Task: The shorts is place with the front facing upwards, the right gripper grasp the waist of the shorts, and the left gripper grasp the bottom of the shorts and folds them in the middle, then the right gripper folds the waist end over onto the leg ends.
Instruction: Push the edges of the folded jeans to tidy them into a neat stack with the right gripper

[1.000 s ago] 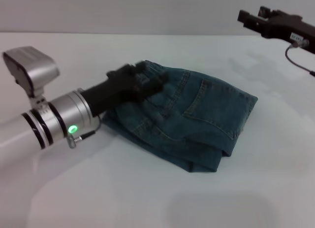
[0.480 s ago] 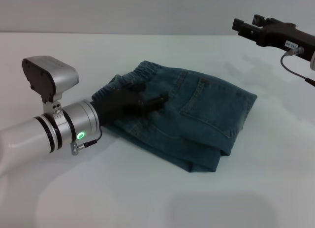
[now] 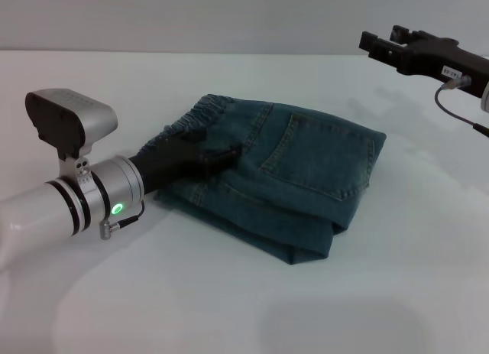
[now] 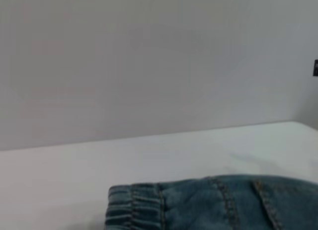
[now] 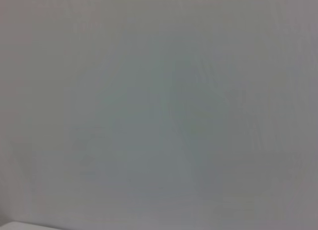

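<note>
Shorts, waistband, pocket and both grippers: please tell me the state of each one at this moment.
shorts: folded into a bundle, lying on the table.
waist: gathered, on top at the far left.
back pocket: facing up.
left gripper: resting on the shorts near the waist.
right gripper: raised at far right, holding nothing.

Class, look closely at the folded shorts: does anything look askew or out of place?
Yes. The shorts are folded unevenly: lower layers stick out past the top layer along the near edge, and the left gripper rests on the denim beside the waist. The right gripper hovers clear.
</note>
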You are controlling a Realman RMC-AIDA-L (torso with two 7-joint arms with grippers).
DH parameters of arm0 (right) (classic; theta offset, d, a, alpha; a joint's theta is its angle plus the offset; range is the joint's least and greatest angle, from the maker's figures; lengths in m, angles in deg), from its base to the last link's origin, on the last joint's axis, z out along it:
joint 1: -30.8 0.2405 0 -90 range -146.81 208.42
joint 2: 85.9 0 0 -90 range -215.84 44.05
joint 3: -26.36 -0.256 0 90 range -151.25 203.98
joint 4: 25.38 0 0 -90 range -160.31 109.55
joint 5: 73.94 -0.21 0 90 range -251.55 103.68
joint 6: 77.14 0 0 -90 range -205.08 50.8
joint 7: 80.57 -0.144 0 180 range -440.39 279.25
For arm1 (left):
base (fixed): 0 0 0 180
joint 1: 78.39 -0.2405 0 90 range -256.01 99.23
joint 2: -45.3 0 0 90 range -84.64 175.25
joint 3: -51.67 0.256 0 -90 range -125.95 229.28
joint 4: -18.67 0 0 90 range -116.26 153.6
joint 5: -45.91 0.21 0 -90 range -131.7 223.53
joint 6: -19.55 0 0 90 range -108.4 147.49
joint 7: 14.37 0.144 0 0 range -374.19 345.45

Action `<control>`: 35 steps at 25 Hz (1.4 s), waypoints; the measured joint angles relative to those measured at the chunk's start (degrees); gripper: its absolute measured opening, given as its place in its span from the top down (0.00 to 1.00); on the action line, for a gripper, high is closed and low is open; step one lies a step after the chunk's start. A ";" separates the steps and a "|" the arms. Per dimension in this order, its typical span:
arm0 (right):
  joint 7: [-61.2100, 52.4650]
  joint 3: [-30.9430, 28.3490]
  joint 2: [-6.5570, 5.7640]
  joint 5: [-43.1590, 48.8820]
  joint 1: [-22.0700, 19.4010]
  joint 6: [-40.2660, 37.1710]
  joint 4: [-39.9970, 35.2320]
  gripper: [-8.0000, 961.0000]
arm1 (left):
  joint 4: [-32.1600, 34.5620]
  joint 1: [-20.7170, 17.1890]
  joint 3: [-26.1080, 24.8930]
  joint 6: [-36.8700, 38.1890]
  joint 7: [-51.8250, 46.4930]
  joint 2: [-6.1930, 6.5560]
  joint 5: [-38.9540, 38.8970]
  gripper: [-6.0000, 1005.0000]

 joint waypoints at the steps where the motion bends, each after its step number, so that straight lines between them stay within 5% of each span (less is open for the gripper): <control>1: 0.00 0.00 0.00 0.00 -0.01 -0.16 -0.07 0.29 | 0.24 -0.16 -0.05 0.37 0.01 0.01 -0.07 0.19; 10: 0.05 -0.67 -0.71 -0.20 -0.63 -9.97 -2.62 0.29 | 2.76 -1.74 -5.20 11.10 0.53 -0.01 -0.44 0.19; 19: -10.20 -0.62 -7.12 2.17 1.47 -37.91 -6.48 0.28 | 2.39 -4.12 -8.38 25.88 13.71 0.17 -15.31 0.19; 23: -16.48 -0.32 -8.15 10.00 5.31 -48.19 -8.01 0.28 | 2.34 -5.06 -9.28 27.04 16.39 0.40 -19.99 0.19; 26: -19.87 -0.02 -7.59 19.58 9.31 -54.16 -7.11 0.28 | 2.17 -5.39 -9.77 27.20 16.62 0.43 -20.24 0.19; 35: -22.89 -0.01 -2.75 42.87 16.29 -54.84 -0.84 0.28 | 0.95 -4.96 -9.79 26.77 17.57 0.19 -20.38 0.19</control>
